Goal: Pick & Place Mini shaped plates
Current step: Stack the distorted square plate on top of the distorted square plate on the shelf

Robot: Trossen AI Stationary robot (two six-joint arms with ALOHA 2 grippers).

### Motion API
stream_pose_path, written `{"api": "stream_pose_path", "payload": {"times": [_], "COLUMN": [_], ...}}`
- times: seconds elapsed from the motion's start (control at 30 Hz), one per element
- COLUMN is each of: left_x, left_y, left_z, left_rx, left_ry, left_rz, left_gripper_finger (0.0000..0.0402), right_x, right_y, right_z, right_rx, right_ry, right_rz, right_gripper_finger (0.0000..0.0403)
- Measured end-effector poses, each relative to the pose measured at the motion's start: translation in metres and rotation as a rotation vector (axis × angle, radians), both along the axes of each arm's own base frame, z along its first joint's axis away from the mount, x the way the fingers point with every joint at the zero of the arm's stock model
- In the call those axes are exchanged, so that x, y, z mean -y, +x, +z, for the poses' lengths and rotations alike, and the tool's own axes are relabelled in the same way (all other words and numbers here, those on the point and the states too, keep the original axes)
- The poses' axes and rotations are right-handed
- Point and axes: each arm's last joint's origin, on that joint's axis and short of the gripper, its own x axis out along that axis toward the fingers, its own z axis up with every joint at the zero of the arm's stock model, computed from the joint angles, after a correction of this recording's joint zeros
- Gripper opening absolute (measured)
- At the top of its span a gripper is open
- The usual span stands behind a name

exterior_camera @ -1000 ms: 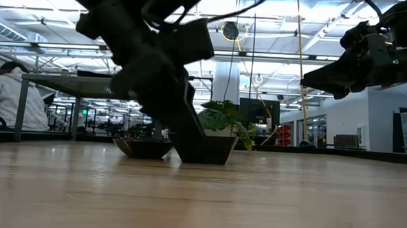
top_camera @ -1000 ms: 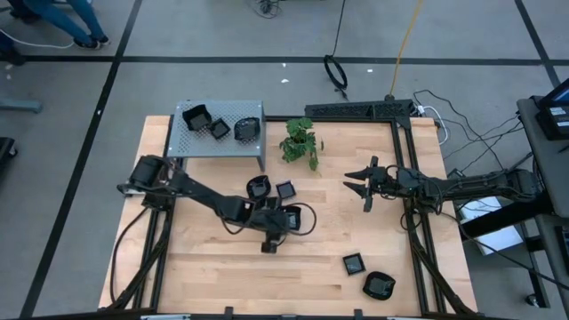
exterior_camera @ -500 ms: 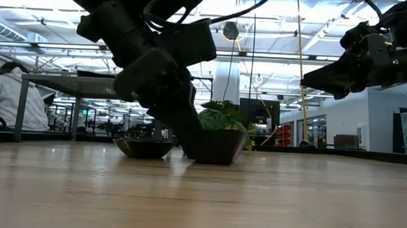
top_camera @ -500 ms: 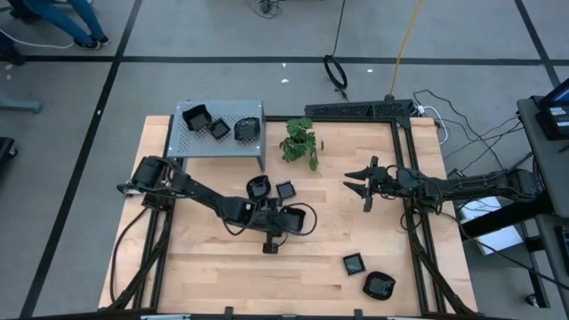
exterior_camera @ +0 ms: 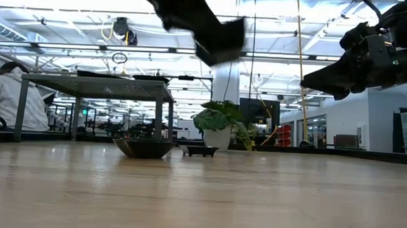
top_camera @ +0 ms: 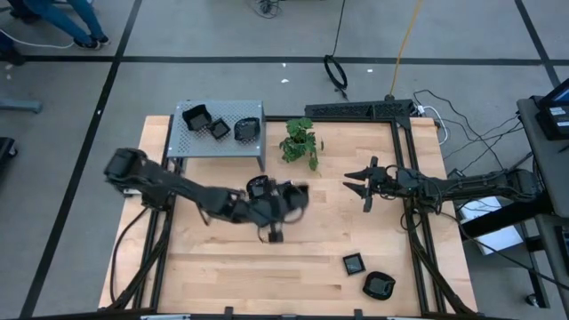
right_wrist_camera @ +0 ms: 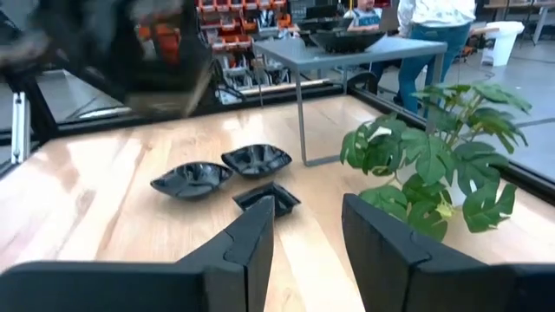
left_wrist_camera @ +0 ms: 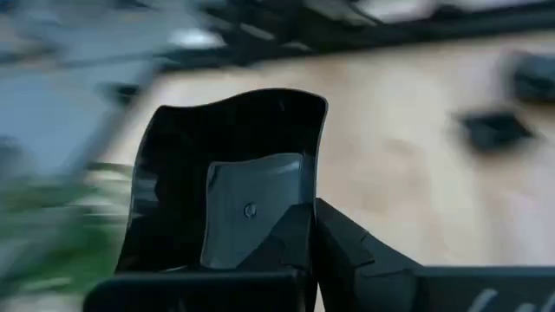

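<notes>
My left gripper point(top_camera: 283, 204) hangs over the table's middle, shut on a glossy black wavy-edged mini plate point(left_wrist_camera: 225, 139), which shows high above the table in the low view point(exterior_camera: 222, 40). Below and beside it, a roundish plate point(exterior_camera: 143, 148) and a small square plate point(exterior_camera: 200, 151) rest on the wood on their bases. Three more plates point(top_camera: 218, 124) sit on top of the grey perforated box point(top_camera: 213, 147). My right gripper point(top_camera: 363, 185) waits open at mid-right, above the table, with nothing between its fingers point(right_wrist_camera: 260, 234). My left gripper pinches the plate at its rim. One finger lies on the plate's hollow inner face point(left_wrist_camera: 178, 208); the other finger shows just outside the plate's rim. The plate stands on edge in the hold, lifted clear of the table.
A small green plant point(top_camera: 300, 142) stands at the far middle, next to the box. Two more black plates point(top_camera: 354, 263) point(top_camera: 379, 285) lie near the front right. A black frame point(top_camera: 356, 110) borders the table's far and right sides. A person point(right_wrist_camera: 429, 35) stands beyond the table.
My left gripper has risen from the table with the wavy-edged plate, which stood on the wood before and now hangs clear, high above it. The gripper has also shifted a little toward the far edge. The two plates beside it have stayed put.
</notes>
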Motion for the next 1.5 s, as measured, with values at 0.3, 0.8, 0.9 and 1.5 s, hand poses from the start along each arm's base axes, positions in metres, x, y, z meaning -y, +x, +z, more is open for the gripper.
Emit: {"api": "stream_pose_path", "payload": {"times": [0.3, 0.8, 0.9, 1.5], "left_x": [-0.070, -0.179, -0.194, -0.223], "left_y": [-0.071, -0.182, -0.187, -0.208], "left_z": [0.063, 0.079, 0.076, 0.072], "left_rx": [-0.045, -0.444, -0.509, -0.701], "left_ry": [0.222, 0.075, 0.056, 0.137], "left_rz": [0.512, 0.763, 0.721, 0.664], "left_gripper_finger": [0.0006, 0.0009, 0.0004, 0.0018], "right_x": [0.000, 0.000, 0.000, 0.000], "right_y": [0.000, 0.000, 0.000, 0.000], "right_z": [0.000, -0.001, -0.001, -0.001], "right_rx": [-0.003, -0.008, -0.008, -0.008], "right_ry": [0.000, 0.000, 0.000, 0.000], "right_rz": [0.000, 0.000, 0.000, 0.000], "right_gripper_finger": [0.0128, 0.0128, 0.0128, 0.0128]}}
